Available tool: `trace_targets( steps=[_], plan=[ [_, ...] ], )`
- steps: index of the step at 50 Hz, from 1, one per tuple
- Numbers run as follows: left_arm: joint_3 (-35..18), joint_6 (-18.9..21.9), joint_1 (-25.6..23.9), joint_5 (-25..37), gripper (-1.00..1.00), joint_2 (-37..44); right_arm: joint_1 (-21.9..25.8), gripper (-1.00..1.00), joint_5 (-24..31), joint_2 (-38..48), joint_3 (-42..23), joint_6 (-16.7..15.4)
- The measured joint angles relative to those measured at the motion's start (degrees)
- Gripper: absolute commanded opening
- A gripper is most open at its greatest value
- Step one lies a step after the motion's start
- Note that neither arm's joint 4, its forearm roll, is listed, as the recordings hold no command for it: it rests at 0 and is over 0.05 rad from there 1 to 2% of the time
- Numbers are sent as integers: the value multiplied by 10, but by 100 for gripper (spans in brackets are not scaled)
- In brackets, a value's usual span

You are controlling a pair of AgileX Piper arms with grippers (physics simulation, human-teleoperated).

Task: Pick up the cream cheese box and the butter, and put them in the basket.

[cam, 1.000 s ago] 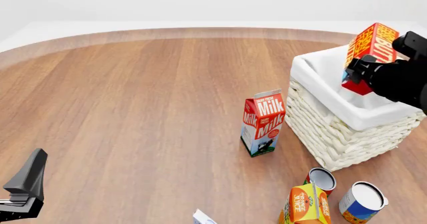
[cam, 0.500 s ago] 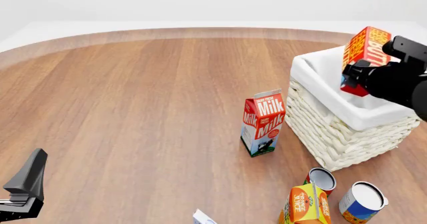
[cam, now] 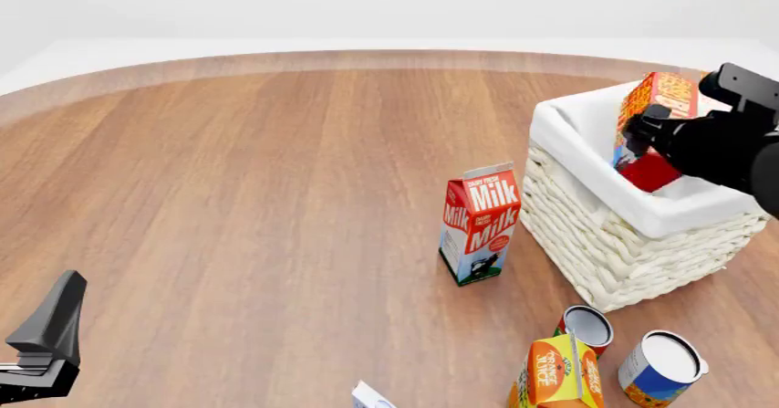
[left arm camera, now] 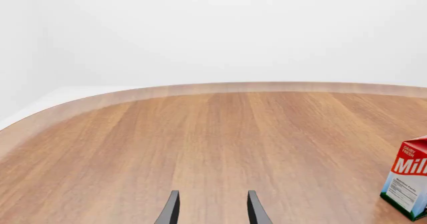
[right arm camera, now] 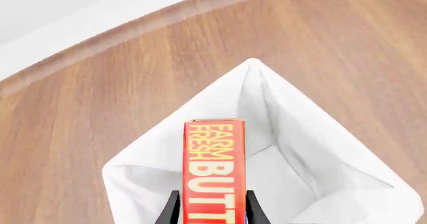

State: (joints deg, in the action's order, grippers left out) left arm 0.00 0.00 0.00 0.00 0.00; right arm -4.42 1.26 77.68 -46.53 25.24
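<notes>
The butter (cam: 654, 107), a red and orange box, hangs tilted with its lower end inside the basket (cam: 633, 235), a white wicker one with a cloth liner. My right gripper (cam: 645, 141) is shut on it at the far right. In the right wrist view the butter (right arm camera: 214, 164) sits between the fingers (right arm camera: 171, 209) above the liner (right arm camera: 307, 149). Only a white and pale-blue corner of the cream cheese box (cam: 370, 396) shows at the bottom edge of the front view. My left gripper (left arm camera: 212, 211) is open over bare wood, low at the near left.
A red-and-white milk carton (cam: 480, 224) stands just left of the basket and also shows in the left wrist view (left arm camera: 408, 183). An orange juice carton (cam: 556, 372) and two cans (cam: 588, 324) (cam: 661, 364) stand near the front right.
The right gripper has lowered the butter from above the basket's rim down into the basket, shifting slightly left. The left arm has not moved.
</notes>
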Motion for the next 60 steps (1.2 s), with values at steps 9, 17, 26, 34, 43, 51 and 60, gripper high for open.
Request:
trace_targets(
  steps=[9,17,26,34,43,51,60],
  plan=[
    [0,0,0,0,100,0,-5,100,7,-6,-4,1],
    [0,0,0,0,100,0,-6,100,18,-16,-8,-2],
    [0,0,0,0,100,0,-1,100,35,-34,-17,-5],
    [0,0,0,0,100,0,12,100,59,-61,-27,-9],
    [0,0,0,0,100,0,38,100,91,-99,-43,-15],
    [0,0,0,0,100,0,72,100,119,-129,-54,-24],
    [0,0,0,0,100,0,120,100,153,-160,-67,-37]
  ],
)
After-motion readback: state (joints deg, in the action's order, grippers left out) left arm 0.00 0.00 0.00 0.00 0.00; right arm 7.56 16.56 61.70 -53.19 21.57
